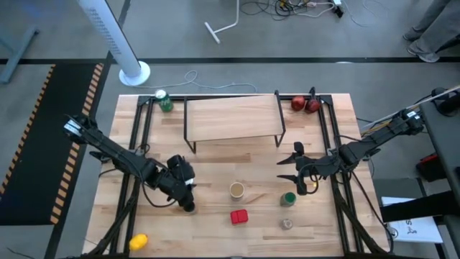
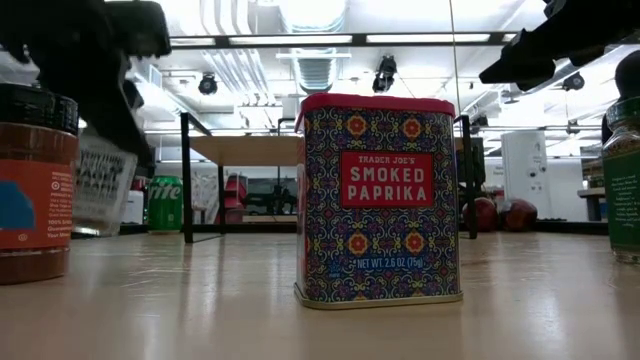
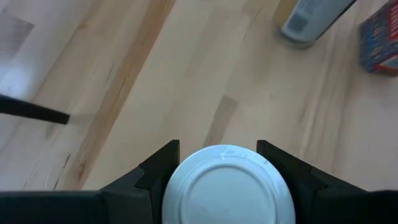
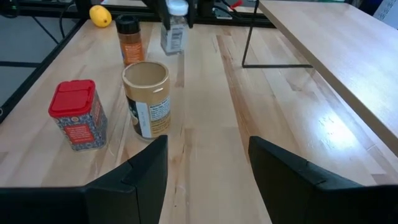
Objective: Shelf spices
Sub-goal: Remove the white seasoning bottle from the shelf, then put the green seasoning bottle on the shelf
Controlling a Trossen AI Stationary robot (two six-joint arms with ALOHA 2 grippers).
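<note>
My left gripper (image 1: 180,176) is shut on the white-capped jar (image 3: 227,186), left of the table's middle and in front of the shelf (image 1: 233,119). The dark-capped brown jar (image 1: 188,206) stands just near of it. The tan round-lidded tub (image 1: 237,190), red square tin (image 1: 238,216), green-capped jar (image 1: 288,198) and small grey-capped jar (image 1: 287,224) stand on the table farther right. My right gripper (image 1: 290,164) hovers open above the table, just far of the green-capped jar, with nothing between its fingers. My left gripper pinches the jar's white cap by its rim (image 3: 177,180), one finger on each side. The fingers come from above, pointing down. The jar (image 2: 100,185) hangs below them, a little tilted; whether its base is off the table, I cannot tell.
A green can (image 1: 164,101) stands at the shelf's far left corner and two red fruits (image 1: 305,104) lie at its far right. A yellow object (image 1: 138,241) lies at the near left edge. Black rails (image 1: 136,151) run along both sides of the table.
</note>
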